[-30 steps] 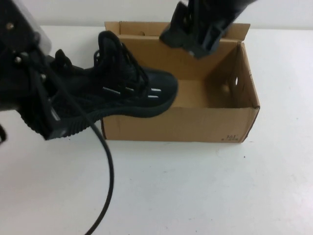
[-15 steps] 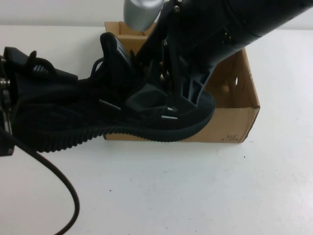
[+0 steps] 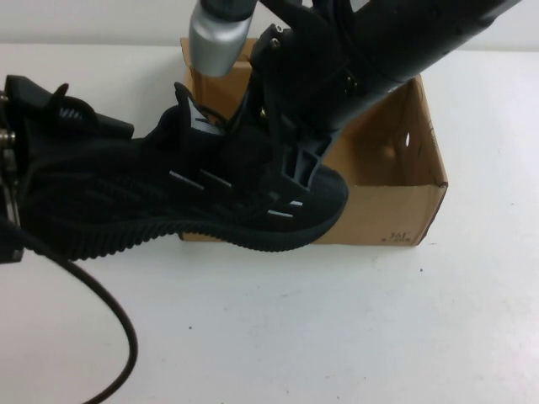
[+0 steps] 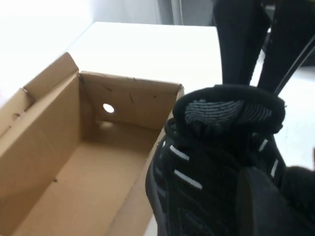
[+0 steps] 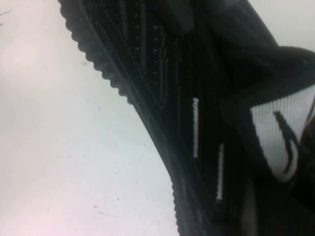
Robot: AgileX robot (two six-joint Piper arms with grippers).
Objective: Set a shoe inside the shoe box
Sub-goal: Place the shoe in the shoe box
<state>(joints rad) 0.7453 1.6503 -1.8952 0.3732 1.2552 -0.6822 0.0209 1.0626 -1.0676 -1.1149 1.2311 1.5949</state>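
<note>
The shoe (image 3: 210, 198) is held aloft at its heel by the left gripper (image 3: 25, 181), apparently clamped, toe toward the shoe box (image 3: 396, 210) ahead. The right gripper (image 3: 290, 172) is pressed over the instep; its grip cannot be told, presumably steadying.

A plain white table (image 3: 354, 337) fills the scene, its surface marked by a few tiny dark specks. A black cable (image 3: 109, 328) curves across the table's near left part. Behind the table's far edge stands a pale wall (image 3: 101, 21).
</note>
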